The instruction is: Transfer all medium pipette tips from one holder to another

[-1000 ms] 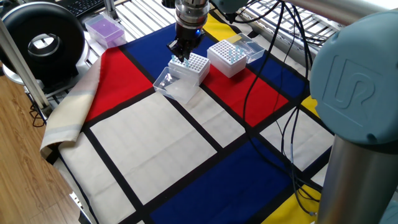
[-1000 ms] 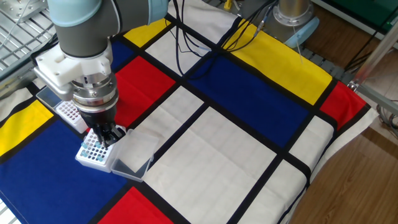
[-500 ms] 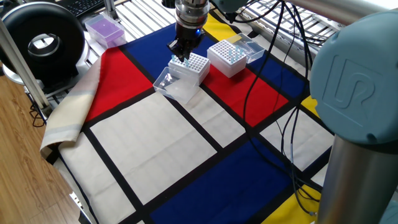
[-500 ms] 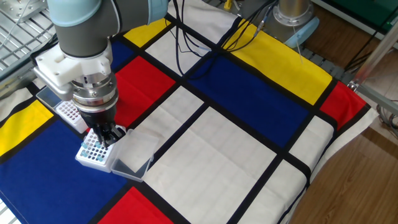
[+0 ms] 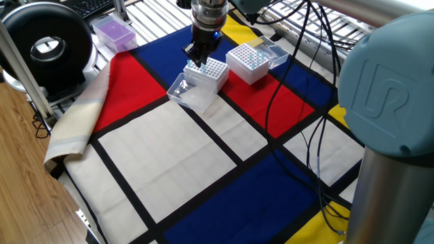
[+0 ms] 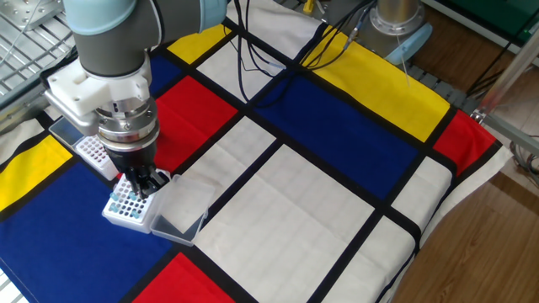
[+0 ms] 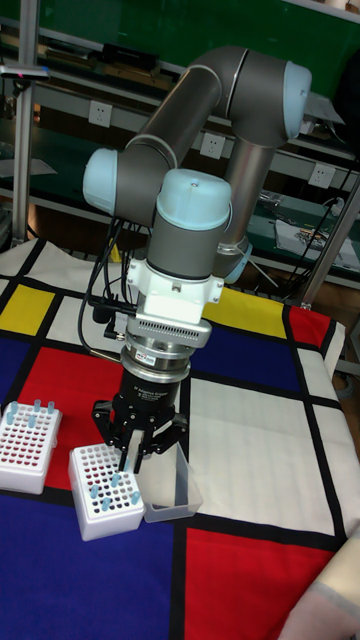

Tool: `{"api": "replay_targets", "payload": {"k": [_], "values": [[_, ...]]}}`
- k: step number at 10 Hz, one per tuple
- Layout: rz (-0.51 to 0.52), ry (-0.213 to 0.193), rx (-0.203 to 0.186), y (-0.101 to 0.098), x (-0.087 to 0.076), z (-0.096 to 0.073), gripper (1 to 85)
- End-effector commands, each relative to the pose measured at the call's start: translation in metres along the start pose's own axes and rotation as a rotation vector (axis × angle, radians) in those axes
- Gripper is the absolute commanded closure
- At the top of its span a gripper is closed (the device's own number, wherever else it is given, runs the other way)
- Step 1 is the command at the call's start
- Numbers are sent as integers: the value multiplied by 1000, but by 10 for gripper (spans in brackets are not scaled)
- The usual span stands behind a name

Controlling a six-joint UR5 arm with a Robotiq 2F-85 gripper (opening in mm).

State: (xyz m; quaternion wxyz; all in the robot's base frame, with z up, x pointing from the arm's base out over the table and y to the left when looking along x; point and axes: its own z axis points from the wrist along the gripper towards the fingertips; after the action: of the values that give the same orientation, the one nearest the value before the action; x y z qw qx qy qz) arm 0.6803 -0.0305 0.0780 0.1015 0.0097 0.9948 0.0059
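Here, best kept vertical over the chosen hole of the near holder (image 7: 105,492), lowered slowly, released only once seated; any tilt risks jamming against the hole rim. Gripper (image 7: 128,462) low over that holder's top, fingers drawn narrow; pinching a tip or merely closed, cannot tell. Medium pipette tips (image 7: 108,491) standing in the holes just below and beside the fingertips; a few more in the far holder (image 7: 28,445), well apart.
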Motion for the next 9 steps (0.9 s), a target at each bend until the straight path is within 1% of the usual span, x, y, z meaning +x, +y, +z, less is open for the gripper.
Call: {"api": "replay_targets", "payload": {"k": [1, 6, 9], "values": [[4, -5, -8, -1, -2, -2, 617], [-4, -23, -44, 2, -2, 3, 603], [-8, -23, -38, 0, 0, 5, 597]]}}
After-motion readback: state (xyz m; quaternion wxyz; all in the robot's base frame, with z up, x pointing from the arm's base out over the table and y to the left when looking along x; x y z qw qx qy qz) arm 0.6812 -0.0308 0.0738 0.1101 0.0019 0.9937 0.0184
